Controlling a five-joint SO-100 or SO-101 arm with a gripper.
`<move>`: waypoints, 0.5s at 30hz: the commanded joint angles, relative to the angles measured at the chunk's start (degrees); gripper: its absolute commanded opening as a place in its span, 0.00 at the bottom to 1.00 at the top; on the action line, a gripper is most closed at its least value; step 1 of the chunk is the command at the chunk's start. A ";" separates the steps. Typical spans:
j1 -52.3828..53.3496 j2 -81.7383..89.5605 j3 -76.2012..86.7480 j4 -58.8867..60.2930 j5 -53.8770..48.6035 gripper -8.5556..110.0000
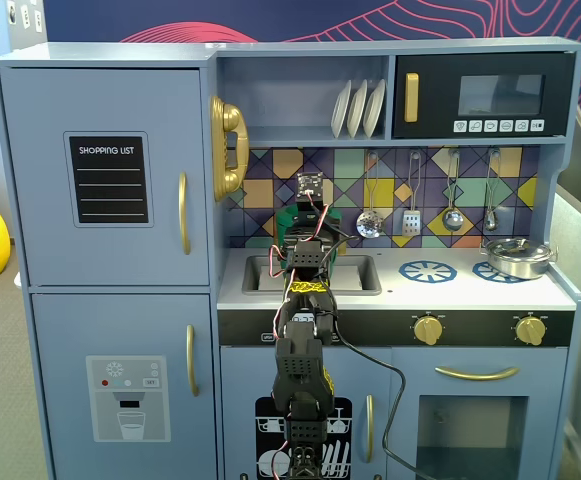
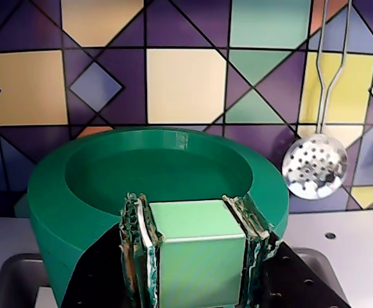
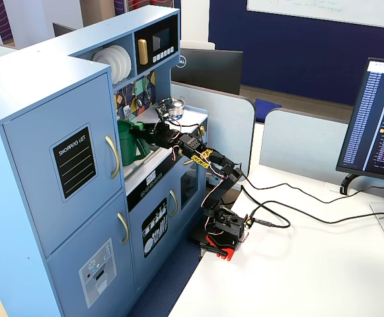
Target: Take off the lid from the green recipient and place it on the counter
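The green recipient stands in the sink; it also shows in both fixed views. In the wrist view its top is a thick round rim around a shallow darker recess. I cannot tell whether that recess is the lid seated in it. My gripper is shut on a light-green block that hides part of the near rim. I cannot tell whether this block belongs to the lid or to the pot. The gripper also shows in both fixed views.
The recessed sink lies under my arm. A shiny steel pot sits on the right burner ring. A skimmer and other utensils hang on the tiled back wall. A gold phone hangs at the left.
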 commanded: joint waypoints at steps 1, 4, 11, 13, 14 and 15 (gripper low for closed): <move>-1.67 0.62 -4.13 -4.22 -0.44 0.07; -2.20 0.79 -5.63 -5.10 -1.23 0.07; -2.29 2.72 -6.94 -4.92 -3.16 0.07; -1.14 3.78 -6.24 -4.57 -3.52 0.07; -0.18 4.22 -6.06 -4.39 -3.52 0.07; 1.14 4.57 -6.06 -4.04 -3.43 0.07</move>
